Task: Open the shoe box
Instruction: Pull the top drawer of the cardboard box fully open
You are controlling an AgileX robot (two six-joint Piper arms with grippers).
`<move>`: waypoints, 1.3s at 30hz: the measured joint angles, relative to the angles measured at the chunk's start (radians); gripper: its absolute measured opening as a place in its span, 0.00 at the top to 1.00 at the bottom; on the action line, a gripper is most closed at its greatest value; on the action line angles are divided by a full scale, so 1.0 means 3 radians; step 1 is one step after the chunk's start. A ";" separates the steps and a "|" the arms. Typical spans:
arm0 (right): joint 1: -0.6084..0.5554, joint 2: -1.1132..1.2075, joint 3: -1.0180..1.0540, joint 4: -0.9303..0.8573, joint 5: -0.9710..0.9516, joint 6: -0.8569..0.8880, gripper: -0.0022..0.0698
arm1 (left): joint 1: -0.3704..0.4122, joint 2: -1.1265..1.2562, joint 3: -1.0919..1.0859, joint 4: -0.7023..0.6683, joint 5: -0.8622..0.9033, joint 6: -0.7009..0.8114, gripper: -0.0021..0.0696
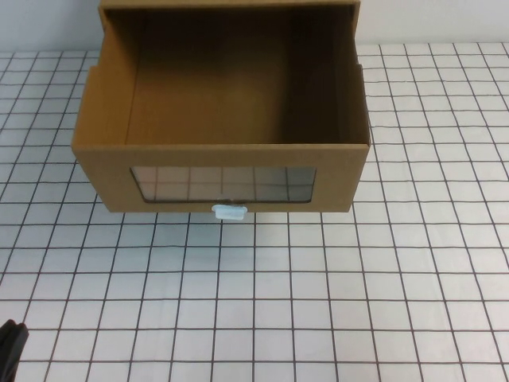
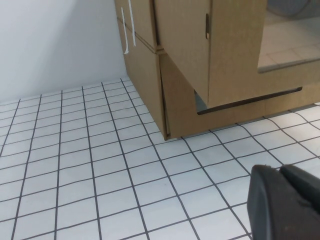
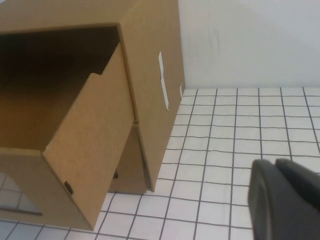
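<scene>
The left gripper [image 1: 9,342] sits low at the near left corner of the table [image 1: 334,302], level with the surface. Its fingers [image 2: 300,210] meet along a thin seam and hold nothing. The right gripper [image 3: 276,165] hangs low on the opposite side, closed and empty.

The table is white with a dark grid, and a plain white wall [image 2: 50,40] stands behind it.

The shoe box [image 1: 223,171] stands ahead of both grippers and well apart from them. It is to the right of the left one and to the left of the right one. Its drawer [image 1: 238,87] juts from the sleeve [image 3: 150,75] toward the grippers, showing only a bare cardboard floor. The drawer front has a clear window [image 1: 223,183] with a pale pull tab [image 1: 229,211] below it.
</scene>
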 joint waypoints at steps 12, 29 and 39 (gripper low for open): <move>0.0000 0.0000 0.0000 -0.0081 0.0000 -0.0008 0.99 | 0.0000 0.0000 0.0000 0.0000 0.0000 0.0000 0.97; -0.0876 -0.1364 0.1831 -0.0294 -0.0583 -0.0026 0.99 | 0.0000 0.0000 0.0000 0.0000 0.0000 0.0000 0.97; -0.0895 -0.2069 0.1873 -0.0302 0.0518 -0.0026 0.99 | 0.0000 -0.0008 0.0000 0.0001 0.0000 0.0000 0.97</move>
